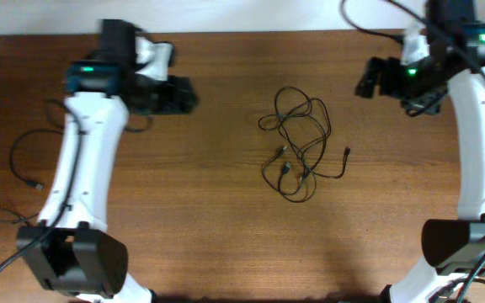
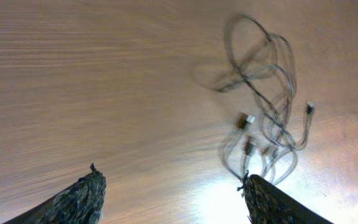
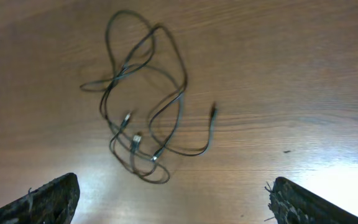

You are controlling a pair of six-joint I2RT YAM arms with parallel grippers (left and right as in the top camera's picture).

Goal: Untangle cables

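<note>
Overhead view: my left gripper (image 1: 189, 94) is smeared with blur and I can't separate its fingers there. The left wrist view is blurred too, so the cables (image 2: 263, 112) come out ghosted and doubled. How many cords are in the bunch I can't tell from any view; strands cross and overlap too much. A few small plugs show near the lower part of the bunch, one with a pale tip, type unreadable. A bright glare patch on the table (image 2: 73, 74) washes out the lowest loops in the left wrist view. Only the finger ends of each gripper show in the wrist views, cut off by the bottom edge.

A stray thin cord (image 1: 23, 164) lies near the table's left edge; I can't tell whether it is a task cord or arm wiring.

Green lights glow on both my arms.

The cables (image 1: 297, 143) sit on the table a little right of centre, one loose tangle of loops, with a free end sticking out to the right. Right wrist view has them sharpest (image 3: 145, 99).

Left arm: base at the lower left, reaching up the left side, wrist turned in toward the centre. Left gripper (image 2: 169, 179) has its fingers spread wide, nothing between them, well apart from the tangle. Right arm: base at the lower right, reaching up the right side, right gripper (image 1: 367, 80) pointing left. Its fingers (image 3: 173, 186) are spread wide too, holding nothing, with the tangle lying ahead of them.
</note>
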